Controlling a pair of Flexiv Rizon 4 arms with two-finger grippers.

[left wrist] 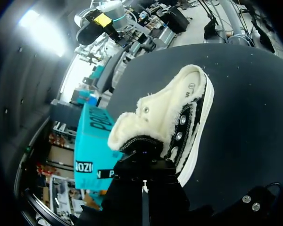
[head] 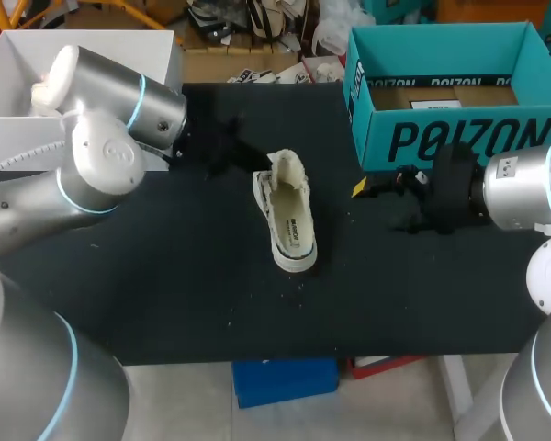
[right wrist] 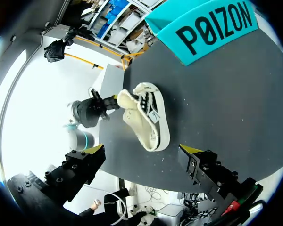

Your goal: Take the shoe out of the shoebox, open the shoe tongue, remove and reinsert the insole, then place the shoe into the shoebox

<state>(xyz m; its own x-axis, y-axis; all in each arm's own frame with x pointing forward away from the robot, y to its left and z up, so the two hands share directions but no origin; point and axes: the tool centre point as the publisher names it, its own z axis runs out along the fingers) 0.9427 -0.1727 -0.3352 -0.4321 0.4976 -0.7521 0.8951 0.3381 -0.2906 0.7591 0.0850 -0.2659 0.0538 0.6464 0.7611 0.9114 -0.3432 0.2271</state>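
A cream canvas shoe (head: 287, 216) with fleece lining lies on the black table, heel toward the front edge. My left gripper (head: 255, 167) is at its toe end, shut on the fleece-lined tongue. From the right wrist, that gripper (right wrist: 104, 107) is seen pinching the shoe (right wrist: 146, 117). The teal shoebox (head: 441, 138) stands open at the back right, with only paper inside. My right gripper (head: 386, 204) hovers in front of the box, right of the shoe, open and holding nothing (right wrist: 144, 151). The insole is visible inside the shoe.
The black table top (head: 165, 276) stretches bare in front of and left of the shoe. A white bin (head: 92, 46) sits past the back left corner. The shoebox wall (right wrist: 212, 28) lies ahead of my right gripper.
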